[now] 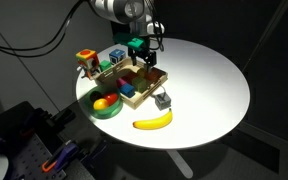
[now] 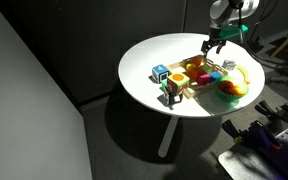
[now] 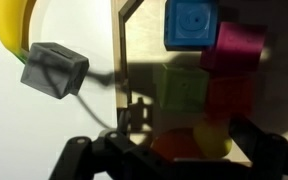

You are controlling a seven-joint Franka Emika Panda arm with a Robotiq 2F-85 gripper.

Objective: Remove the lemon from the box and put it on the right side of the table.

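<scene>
Arm (image 1: 119, 8): rounded, glossy white-grey links separated by dark joint bands, as seen in both exterior views. Gripper (image 1: 144, 58): a compact black body, with a teal-green patch (image 1: 136, 44) shown just above it at the wrist. In the wrist view, its fingers (image 3: 84, 160) are rendered as black, blocky silhouettes.

A banana (image 1: 152, 122) lies near a grey cube (image 1: 163, 99); a green bowl (image 1: 106, 104) apparently holds fruit (image 1: 102, 102).

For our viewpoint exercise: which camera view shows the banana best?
An exterior view: the banana lies whole on the table. The wrist view catches only one end; in an exterior view it is a small yellow streak.
</scene>
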